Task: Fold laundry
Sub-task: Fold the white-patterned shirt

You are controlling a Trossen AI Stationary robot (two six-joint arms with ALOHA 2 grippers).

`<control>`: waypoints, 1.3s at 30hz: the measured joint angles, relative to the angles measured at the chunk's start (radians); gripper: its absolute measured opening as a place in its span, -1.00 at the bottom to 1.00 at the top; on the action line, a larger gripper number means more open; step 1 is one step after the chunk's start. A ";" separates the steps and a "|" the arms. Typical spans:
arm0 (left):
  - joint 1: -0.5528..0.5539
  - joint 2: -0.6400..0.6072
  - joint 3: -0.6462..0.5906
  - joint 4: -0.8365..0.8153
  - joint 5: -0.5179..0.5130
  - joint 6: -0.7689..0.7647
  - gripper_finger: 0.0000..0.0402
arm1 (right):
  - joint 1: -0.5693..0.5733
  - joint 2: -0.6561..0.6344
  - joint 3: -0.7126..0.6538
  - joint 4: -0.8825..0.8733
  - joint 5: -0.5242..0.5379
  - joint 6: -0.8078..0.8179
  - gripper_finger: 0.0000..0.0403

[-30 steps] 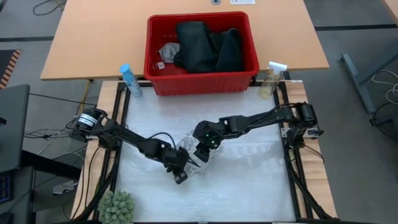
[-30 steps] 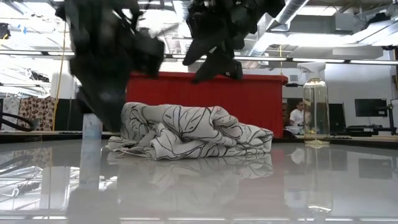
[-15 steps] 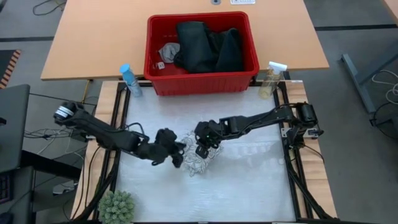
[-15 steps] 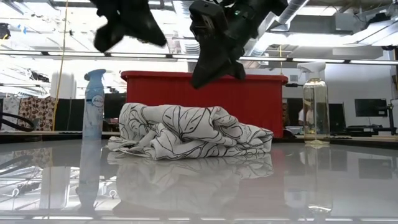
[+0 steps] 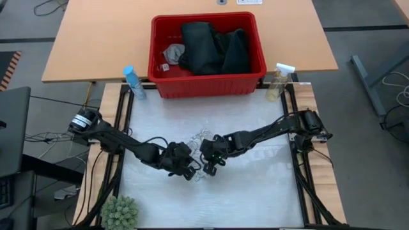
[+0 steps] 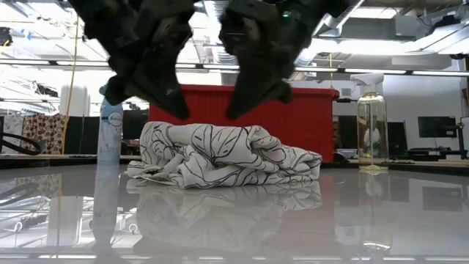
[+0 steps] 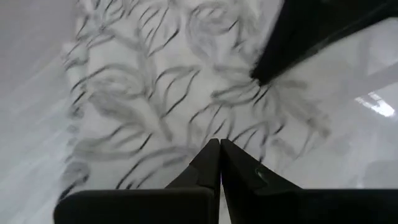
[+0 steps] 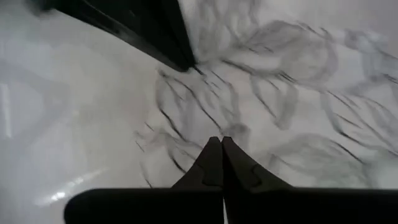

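- The white leaf-print cloth [image 5: 199, 148] lies crumpled at the centre of the high view, on the white worktop [image 5: 255, 185]. In the low view it forms a low mound [image 6: 220, 155] in front of the red basket [image 6: 308, 117].
- The left hand [image 5: 186, 167] sits at the lower left edge of the cloth. Its fingers [image 7: 211, 163] are pressed together, tips over the printed fabric; whether a fold is pinched between them cannot be told.
- The right hand [image 5: 211, 163] sits at the lower right edge of the cloth, just beside the left hand. Its fingers [image 8: 219, 158] are also closed tip to tip above the fabric; no held cloth is visible.
- The dark jeans [image 5: 214, 48] and a small grey cloth [image 5: 172, 52] are in the red basket at the upper centre of the high view.
- Step in hand, as judged: seizing the first garment for spreading. Folding proper has not begun.
- The next move calls for a confirmed grip on two separate edges, then drawing the hands apart to flatten the cloth.
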 joint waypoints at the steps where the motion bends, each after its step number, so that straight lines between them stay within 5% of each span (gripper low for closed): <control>1: -0.004 0.000 0.000 -0.022 -0.002 -0.012 -1.00 | 0.006 0.013 0.002 0.022 -0.004 0.004 -0.93; 16: -0.003 0.001 -0.154 -0.059 0.068 -0.111 -1.00 | 0.041 0.106 0.001 0.039 -0.077 -0.002 -0.88; 26: 0.033 0.000 -0.180 -0.061 0.088 -0.132 -1.00 | 0.027 0.105 0.001 -0.120 -0.052 -0.057 -0.80; 39: 0.047 -0.140 -0.067 -0.099 0.067 -0.033 -1.00 | -0.109 -0.135 0.002 -0.316 0.055 -0.064 -0.75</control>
